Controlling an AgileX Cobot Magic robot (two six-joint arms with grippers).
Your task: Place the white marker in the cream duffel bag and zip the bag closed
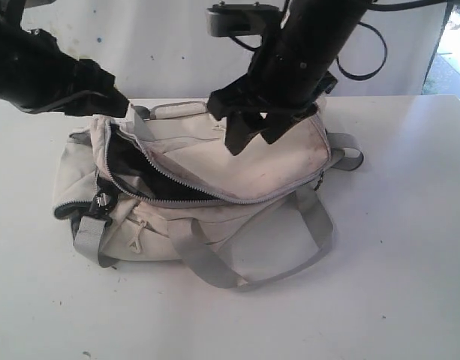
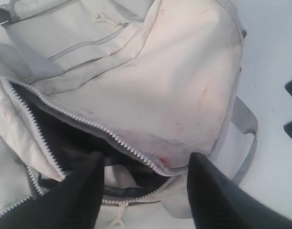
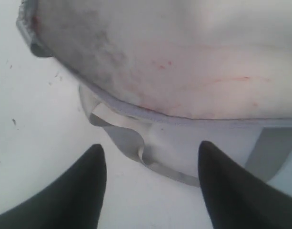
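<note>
Note that both grippers stand open and empty. The left gripper (image 2: pixel 146 157) straddles the unzipped mouth of the cream duffel bag (image 2: pixel 174 86). The right gripper (image 3: pixel 151 145) hovers above its zipped end.

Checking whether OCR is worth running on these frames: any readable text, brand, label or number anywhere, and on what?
No legible text in any view.
Small black patch with a pale mark on the end of the cream duffel bag: possibly a logo, too small to read.
Red streaks on the bag's fabric: they look like stains, not writing.
</note>
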